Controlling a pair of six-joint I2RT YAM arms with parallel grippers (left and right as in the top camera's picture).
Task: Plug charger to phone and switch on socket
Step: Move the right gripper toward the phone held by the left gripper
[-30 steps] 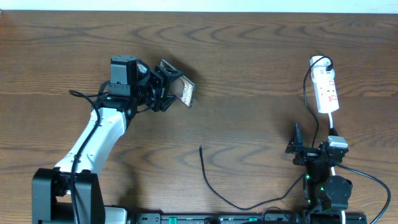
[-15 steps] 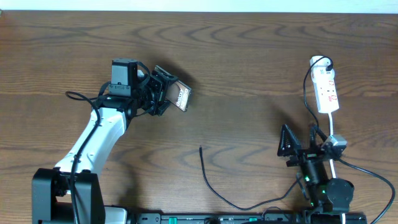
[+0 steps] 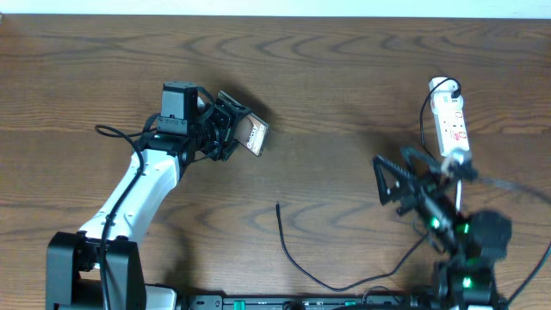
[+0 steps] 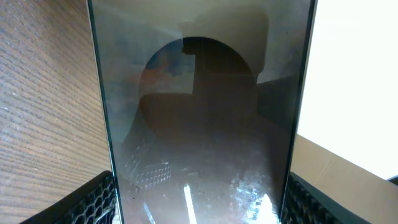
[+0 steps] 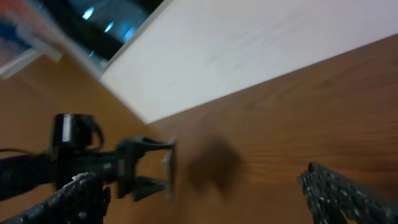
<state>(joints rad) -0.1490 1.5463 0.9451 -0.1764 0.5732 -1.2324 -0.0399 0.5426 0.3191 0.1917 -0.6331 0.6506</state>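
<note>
On the left of the wooden table (image 3: 344, 69), the white left arm reaches up and across, and the left gripper (image 3: 234, 127) is clamped on the phone (image 3: 253, 135), its jaws pressing the two long edges. The phone sits tilted in that grip, left of the table's middle and toward the far side, its free end pointing right. From the left wrist camera the glossy dark face fills the space between the two mesh-patterned fingers (image 4: 93, 200). It looks to be held off the wood, though I can't be sure from above. Nearer the front edge, around the middle, the charger (image 3: 283, 238) lies loose on the table, its plug tip well apart from the phone and its black cable curving right toward the right arm's base. The right gripper (image 3: 398, 176) is blurred, but its jaws stand wide apart with nothing between them. Just beyond it lies the socket (image 3: 452, 120), a white power strip near the far right edge.
</note>
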